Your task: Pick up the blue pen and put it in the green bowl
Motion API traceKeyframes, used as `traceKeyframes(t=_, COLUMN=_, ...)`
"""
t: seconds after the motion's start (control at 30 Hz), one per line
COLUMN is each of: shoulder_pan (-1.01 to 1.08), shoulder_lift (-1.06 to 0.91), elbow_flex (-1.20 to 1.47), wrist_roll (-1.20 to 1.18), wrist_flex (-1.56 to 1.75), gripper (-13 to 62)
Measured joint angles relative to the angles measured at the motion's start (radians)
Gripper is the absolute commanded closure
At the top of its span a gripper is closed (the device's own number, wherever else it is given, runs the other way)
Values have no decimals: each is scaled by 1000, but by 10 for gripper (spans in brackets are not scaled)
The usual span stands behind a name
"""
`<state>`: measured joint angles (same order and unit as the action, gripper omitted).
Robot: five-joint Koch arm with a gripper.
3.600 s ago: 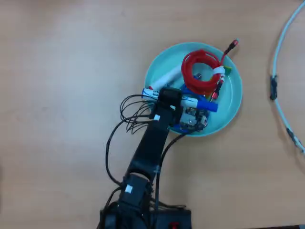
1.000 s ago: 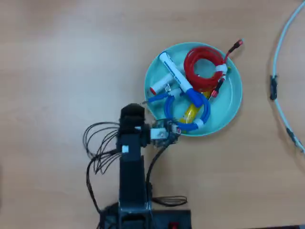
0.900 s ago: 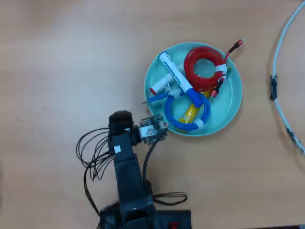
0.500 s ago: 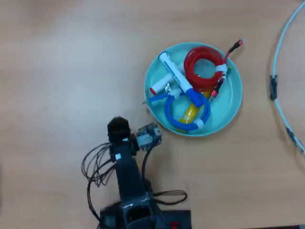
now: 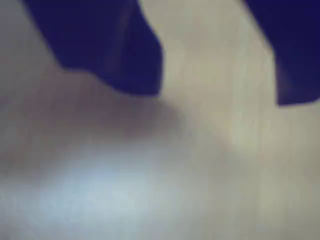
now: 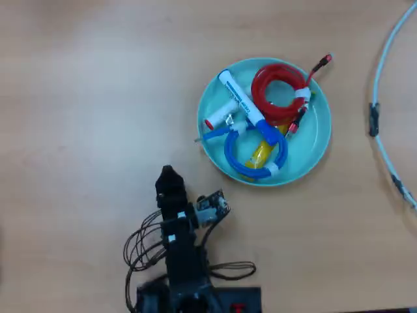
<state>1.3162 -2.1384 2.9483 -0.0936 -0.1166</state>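
The blue pen, a white barrel with a blue cap, lies slantwise inside the green bowl in the overhead view, resting across other items. My gripper is folded back near the arm's base, well to the lower left of the bowl and apart from it. In the blurred wrist view the gripper shows two dark blue fingers spread apart, open, with only bare wooden table between them. The bowl and pen are out of the wrist view.
The bowl also holds a red coiled cable, a blue coiled cable, a white marker with a red end and a yellow item. A pale cable curves down the table's right edge.
The pen, earlier under the gripper at the bowl, now lies loose in the bowl. The arm has drawn back down and left to its base.
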Motion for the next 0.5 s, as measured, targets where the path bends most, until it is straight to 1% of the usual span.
traceKeyframes(t=0.17, shoulder_pan=3, shoulder_lift=-17, elbow_flex=69, wrist_roll=2, wrist_flex=23, gripper=262)
traceKeyframes(t=0.3, shoulder_pan=5, shoulder_lift=-72, elbow_flex=103, wrist_roll=2, wrist_flex=25, gripper=267)
traceKeyframes(t=0.5, shoulder_pan=3, shoulder_lift=-84, elbow_flex=109, wrist_roll=2, wrist_flex=25, gripper=270)
